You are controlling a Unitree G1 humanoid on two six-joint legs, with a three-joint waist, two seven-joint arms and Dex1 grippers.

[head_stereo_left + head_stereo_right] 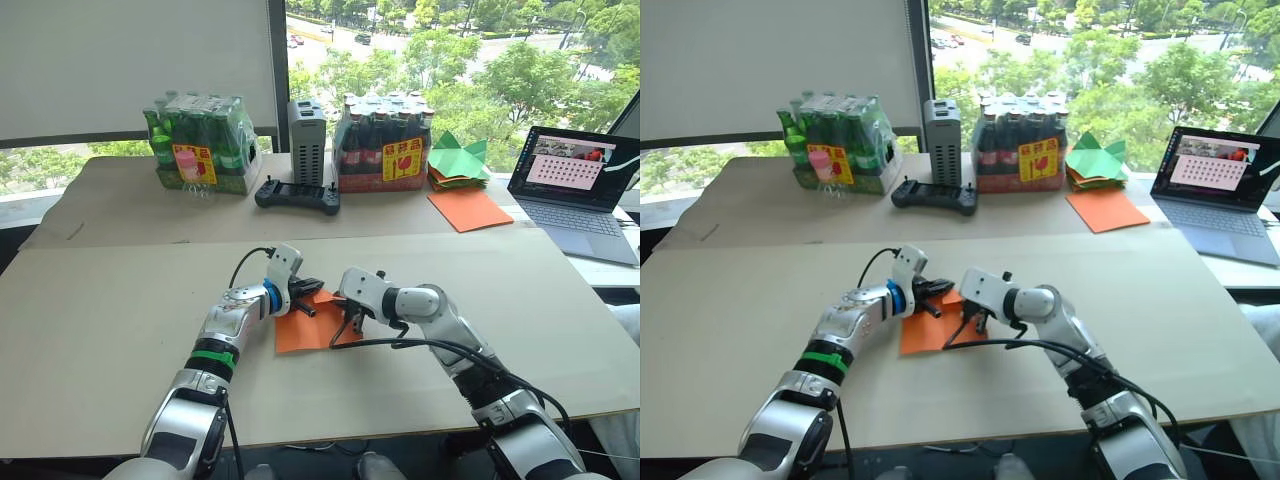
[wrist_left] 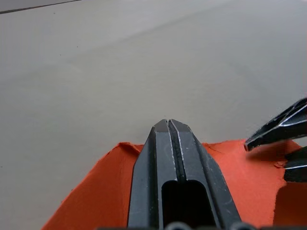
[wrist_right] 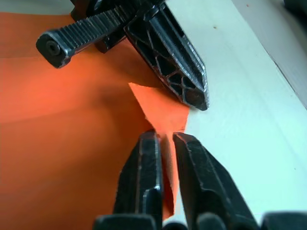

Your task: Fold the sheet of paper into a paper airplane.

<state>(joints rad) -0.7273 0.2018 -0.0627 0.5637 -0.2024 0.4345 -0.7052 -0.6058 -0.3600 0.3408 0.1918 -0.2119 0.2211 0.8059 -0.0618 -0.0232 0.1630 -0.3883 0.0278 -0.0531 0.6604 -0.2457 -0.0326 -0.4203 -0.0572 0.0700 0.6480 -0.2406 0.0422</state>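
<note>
The sheet of paper lies bright orange on the tan table top, partly folded, with a raised flap at its far right corner. My left gripper is shut, and its joined fingertips rest over the paper's far edge. My right gripper comes in from the right, just beside the left one. In the right wrist view its fingers are closing on the upturned orange corner flap between them. The left gripper's latticed finger sits just beyond that flap.
Along the back stand a pack of green bottles, a grey box, a black controller and a pack of dark bottles. Green folded papers, a smooth orange sheet and a laptop are at the far right.
</note>
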